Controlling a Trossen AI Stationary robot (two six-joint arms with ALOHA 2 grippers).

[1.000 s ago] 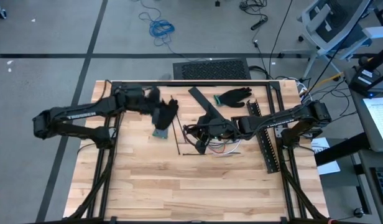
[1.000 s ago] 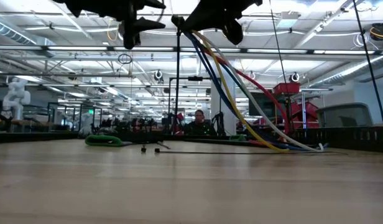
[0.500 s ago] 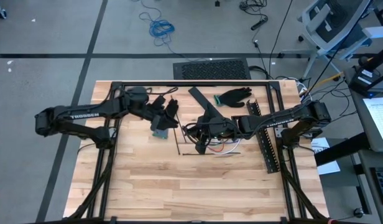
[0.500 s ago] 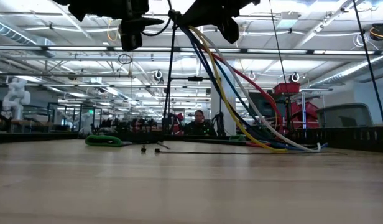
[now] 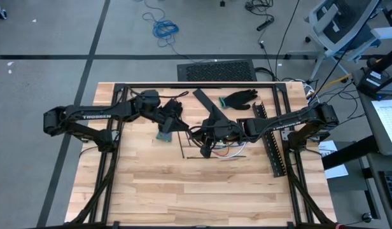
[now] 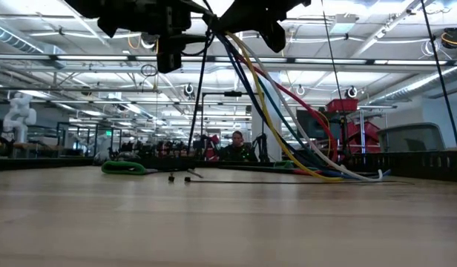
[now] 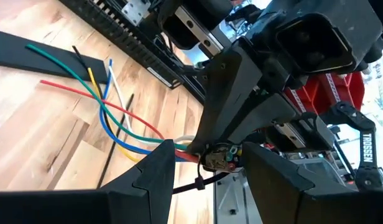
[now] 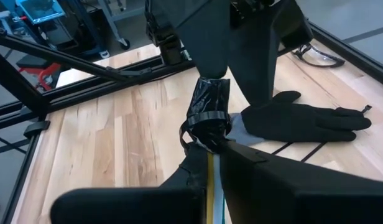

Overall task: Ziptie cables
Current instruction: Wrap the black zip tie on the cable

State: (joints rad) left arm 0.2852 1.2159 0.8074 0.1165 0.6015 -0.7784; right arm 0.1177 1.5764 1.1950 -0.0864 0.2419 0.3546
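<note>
The right gripper (image 5: pixel 207 132) is clamped on one end of the bundle of thin multicoloured cables (image 6: pixel 284 111), held above the middle of the wooden table (image 5: pixel 151 184); the free ends trail down onto the tabletop. The left gripper (image 5: pixel 177 117), fingers (image 7: pixel 155 171) partly apart and empty, sits just beside that clamped end.

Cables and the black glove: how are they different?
The cables are thin and many-coloured; the glove is black with a green cuff, and wide. One end of the cables is lifted, pinched in the right tool; the glove lies flat with nothing touching it. Both rest on the wooden table.
</note>
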